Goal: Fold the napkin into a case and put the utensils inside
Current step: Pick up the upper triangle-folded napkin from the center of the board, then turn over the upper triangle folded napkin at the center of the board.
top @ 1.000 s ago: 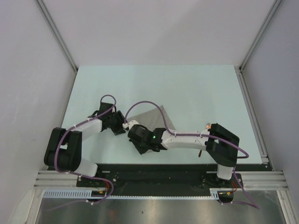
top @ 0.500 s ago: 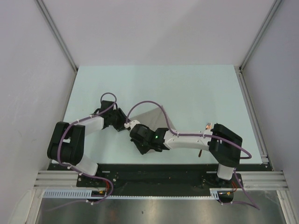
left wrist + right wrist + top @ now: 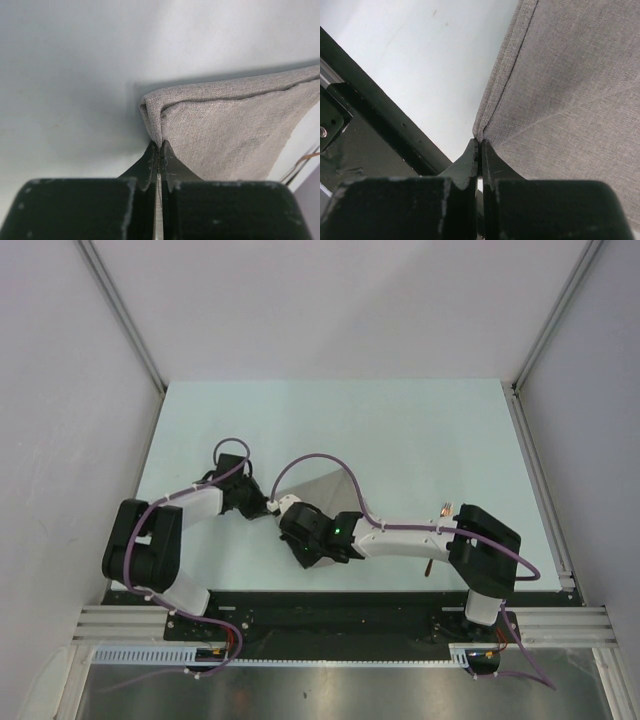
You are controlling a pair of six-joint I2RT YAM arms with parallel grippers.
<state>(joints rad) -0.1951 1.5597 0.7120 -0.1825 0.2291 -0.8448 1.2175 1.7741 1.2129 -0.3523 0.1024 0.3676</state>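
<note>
Your left gripper (image 3: 159, 147) and right gripper (image 3: 479, 143) are each pinched shut on a corner of the napkin (image 3: 325, 492), which lies just left of centre on the table (image 3: 420, 430). Each bite holds only a sliver of cloth, so pulling the arms apart could slip a corner free and collapse the fold

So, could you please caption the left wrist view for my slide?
Left claw shut on a folded corner of the grey napkin, pale table behind.

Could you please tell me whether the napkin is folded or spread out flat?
Folded: the napkin shows two layers meeting at the corner pinched in the left gripper, and looks roughly rectangular from above.
</note>
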